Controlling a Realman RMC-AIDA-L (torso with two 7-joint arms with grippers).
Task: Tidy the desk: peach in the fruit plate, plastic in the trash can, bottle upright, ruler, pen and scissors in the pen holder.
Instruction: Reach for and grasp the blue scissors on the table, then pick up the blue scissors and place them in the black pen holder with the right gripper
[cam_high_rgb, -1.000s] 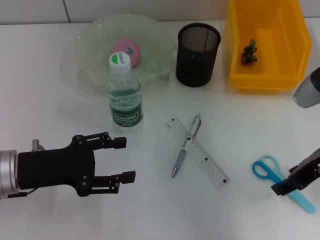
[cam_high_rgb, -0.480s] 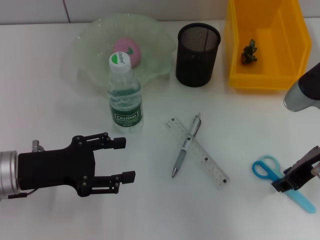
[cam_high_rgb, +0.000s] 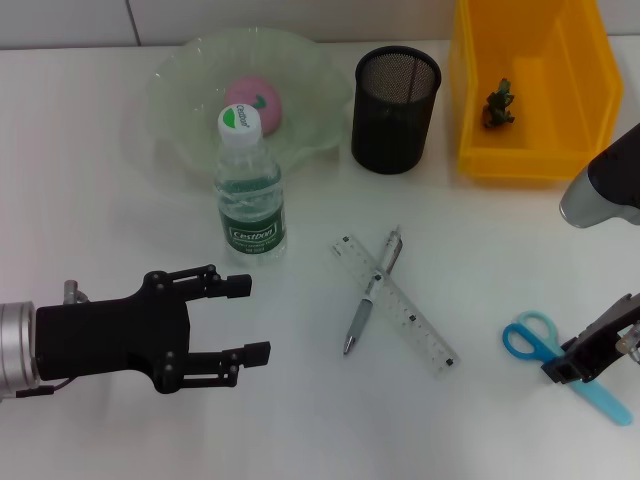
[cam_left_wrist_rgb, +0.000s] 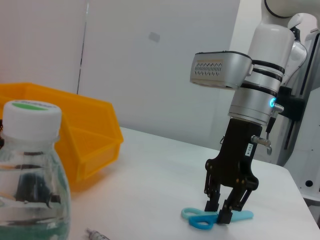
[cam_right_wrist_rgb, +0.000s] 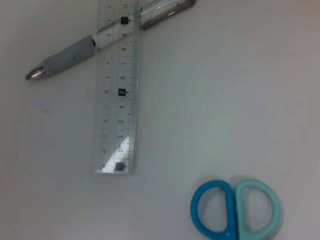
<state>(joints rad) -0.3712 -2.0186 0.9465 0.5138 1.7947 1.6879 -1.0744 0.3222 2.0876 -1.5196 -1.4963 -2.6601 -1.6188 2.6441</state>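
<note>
straddling the blue plastic-handled scissors (cam_high_rgb: 560, 362), the right gripper (cam_left_wrist_rgb: 224, 212) has its fingers slightly parted, empty; an off-centre pinch could skid them across the white tabletop (cam_high_rgb: 480, 260).

The left gripper (cam_high_rgb: 255, 318) is matte black on a silver wrist cuff. Just ahead of its fingers stands the clear bottle (cam_high_rgb: 248, 198), with a white cap topped green and a green label lettered in white. Beyond that, the pale green translucent fruit plate (cam_high_rgb: 180, 90) holds a pink peach (cam_high_rgb: 254, 103) with a green leaf mark. The pen holder (cam_high_rgb: 395, 97) is black mesh. The trash can (cam_high_rgb: 530, 130) is orange-yellow, with a dark green scrap of plastic (cam_high_rgb: 497, 104) inside. The ruler (cam_right_wrist_rgb: 116, 85) is clear with black markings, crossed by a grey and silver pen (cam_right_wrist_rgb: 70, 56). Under the black right gripper (cam_left_wrist_rgb: 223, 212), the scissors (cam_high_rgb: 545, 348) have one blue and one light teal handle.
</note>
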